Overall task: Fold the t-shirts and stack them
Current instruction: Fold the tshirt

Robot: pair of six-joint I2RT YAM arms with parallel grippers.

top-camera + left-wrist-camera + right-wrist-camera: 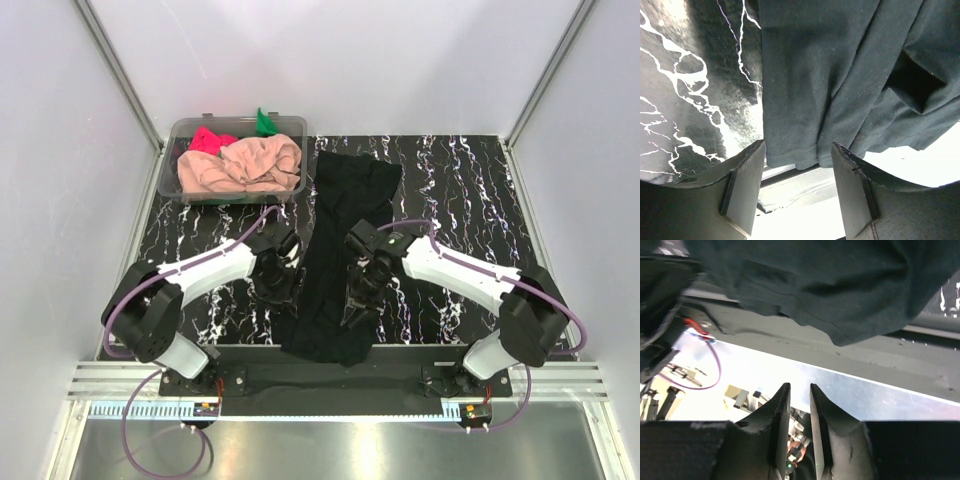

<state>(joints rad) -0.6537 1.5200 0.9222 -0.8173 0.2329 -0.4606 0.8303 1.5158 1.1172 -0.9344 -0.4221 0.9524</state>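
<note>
A: Where's the black t-shirt (345,230)?
B: Spread long down the desk's (450,200) middle, likely for folding. The left pincer (280,288) sits half open, empty, beside it; the right pincer (357,298), nearly closed, holds nothing.

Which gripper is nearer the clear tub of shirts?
Left. The left gripper hangs close in front of the tub; the right gripper is over the black t-shirt, farther right.

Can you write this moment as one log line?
black shirt: laid out lengthwise | left gripper: open, at its edge | right gripper: slightly open, empty
</note>
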